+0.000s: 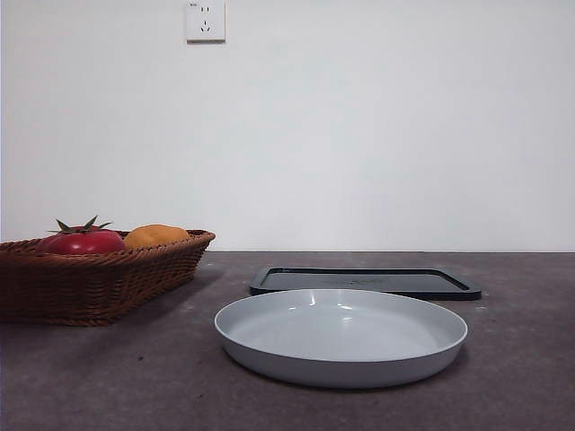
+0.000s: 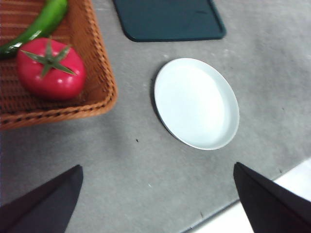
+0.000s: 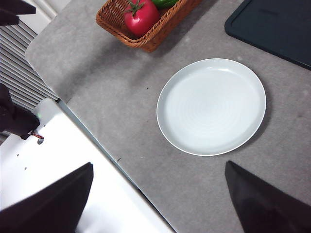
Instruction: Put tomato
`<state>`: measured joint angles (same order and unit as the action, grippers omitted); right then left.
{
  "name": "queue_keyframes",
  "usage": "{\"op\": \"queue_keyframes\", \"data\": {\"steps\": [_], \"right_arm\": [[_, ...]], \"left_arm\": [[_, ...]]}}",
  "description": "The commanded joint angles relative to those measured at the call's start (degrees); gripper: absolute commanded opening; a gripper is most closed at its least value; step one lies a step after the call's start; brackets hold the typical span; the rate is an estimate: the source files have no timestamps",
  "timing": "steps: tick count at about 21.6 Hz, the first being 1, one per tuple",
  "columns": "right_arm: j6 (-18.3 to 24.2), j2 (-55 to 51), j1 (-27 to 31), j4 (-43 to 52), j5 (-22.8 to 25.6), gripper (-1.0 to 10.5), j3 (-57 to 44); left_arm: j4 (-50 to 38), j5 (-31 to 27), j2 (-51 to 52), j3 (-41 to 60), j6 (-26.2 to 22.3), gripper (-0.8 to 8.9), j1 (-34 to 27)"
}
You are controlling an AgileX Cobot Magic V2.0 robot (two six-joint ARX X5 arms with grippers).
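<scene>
The tomato [image 1: 84, 241] [image 2: 51, 75] [image 3: 141, 17], glossy red with a green star stem, lies in a brown wicker basket [image 1: 99, 280] [image 2: 99, 92] [image 3: 116, 26] at the table's left. A pale grey plate [image 1: 341, 335] [image 2: 197, 102] [image 3: 212, 106] sits bare in the middle. My left gripper [image 2: 158, 199] hovers open high over the bare table between basket and plate, holding nothing. My right gripper [image 3: 158, 199] is also open and holds nothing, high above the table's near edge beside the plate. Neither arm shows in the front view.
An orange-yellow fruit [image 1: 155, 236] and a green pepper [image 2: 36, 26] [image 3: 165, 3] share the basket. A black tray [image 1: 364, 282] [image 2: 167, 19] [image 3: 272, 24] lies flat behind the plate. The table's edge and a white base [image 3: 73, 160] lie under the right gripper.
</scene>
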<state>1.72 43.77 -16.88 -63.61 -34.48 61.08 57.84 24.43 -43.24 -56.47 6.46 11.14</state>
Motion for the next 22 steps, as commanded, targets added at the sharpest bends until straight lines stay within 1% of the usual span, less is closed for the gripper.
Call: {"op": "queue_keyframes", "data": {"steps": [1, 5, 12, 20, 22], "right_arm": [[0.4, 0.4, -0.3, 0.6, 0.0, 4.3, 0.9], [0.4, 0.4, -0.3, 0.6, 0.0, 4.3, 0.9], [0.3, 0.4, -0.3, 0.6, 0.0, 4.3, 0.9], [0.2, 0.4, -0.3, 0.6, 0.0, 4.3, 0.9], [0.2, 0.4, -0.3, 0.6, 0.0, 4.3, 0.9]], "left_arm": [[-2.2, -1.8, -1.7, -1.3, -1.0, 5.05, 0.1], [-6.3, -4.0, -4.7, -1.3, -1.1, 5.05, 0.1], [-16.0, -10.4, -13.4, -1.3, -1.7, 5.05, 0.2], [-24.9, -11.6, -24.9, -1.3, -5.6, 5.04, 0.2], [-26.3, -12.7, -27.4, -1.3, -6.1, 5.04, 0.2]]}}
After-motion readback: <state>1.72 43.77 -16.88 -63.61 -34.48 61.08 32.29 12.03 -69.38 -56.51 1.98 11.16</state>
